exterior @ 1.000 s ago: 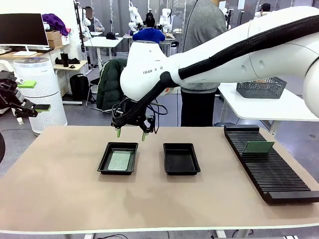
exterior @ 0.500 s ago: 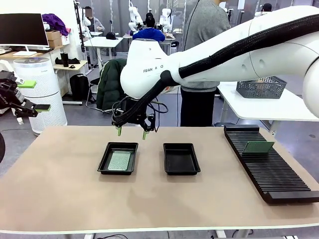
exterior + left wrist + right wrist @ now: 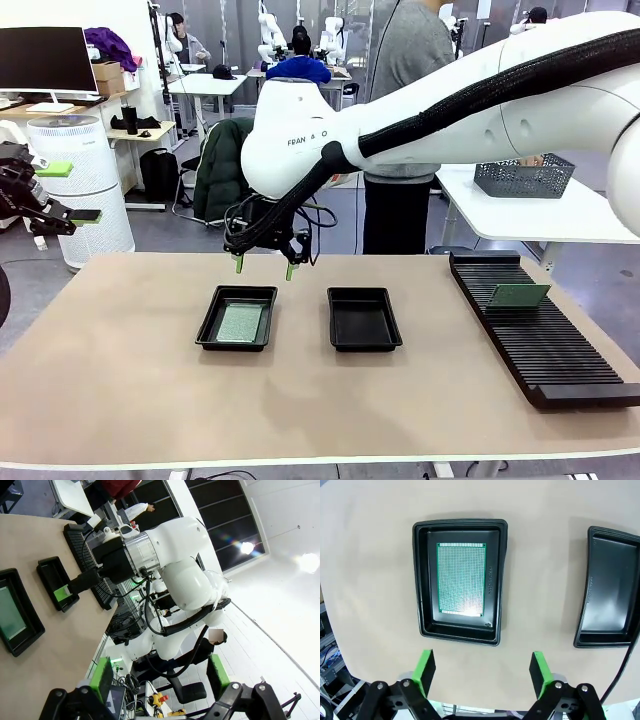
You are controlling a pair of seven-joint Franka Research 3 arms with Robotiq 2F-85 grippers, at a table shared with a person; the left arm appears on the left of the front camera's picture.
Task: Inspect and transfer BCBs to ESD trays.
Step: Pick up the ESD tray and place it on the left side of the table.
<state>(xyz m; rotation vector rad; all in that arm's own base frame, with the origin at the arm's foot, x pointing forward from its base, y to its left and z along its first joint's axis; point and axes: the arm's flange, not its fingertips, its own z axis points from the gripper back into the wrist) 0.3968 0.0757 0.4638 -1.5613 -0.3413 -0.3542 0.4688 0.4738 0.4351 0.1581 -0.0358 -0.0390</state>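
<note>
Two black ESD trays lie side by side on the tan table. The left tray holds a green BCB flat on its floor. Nothing lies in the right tray. Another BCB stands upright in the slotted rack. My right gripper hangs open and holding nothing above the near edge of the left tray. Off the table's left end, my left gripper is raised, open and holding nothing.
A long black slotted rack runs along the table's right side. A person in a grey top stands behind the far edge. My right arm spans the table from the right. The near half of the table is bare.
My right arm has crept slightly up over the left tray. The left gripper, the trays and the boards have not moved.
</note>
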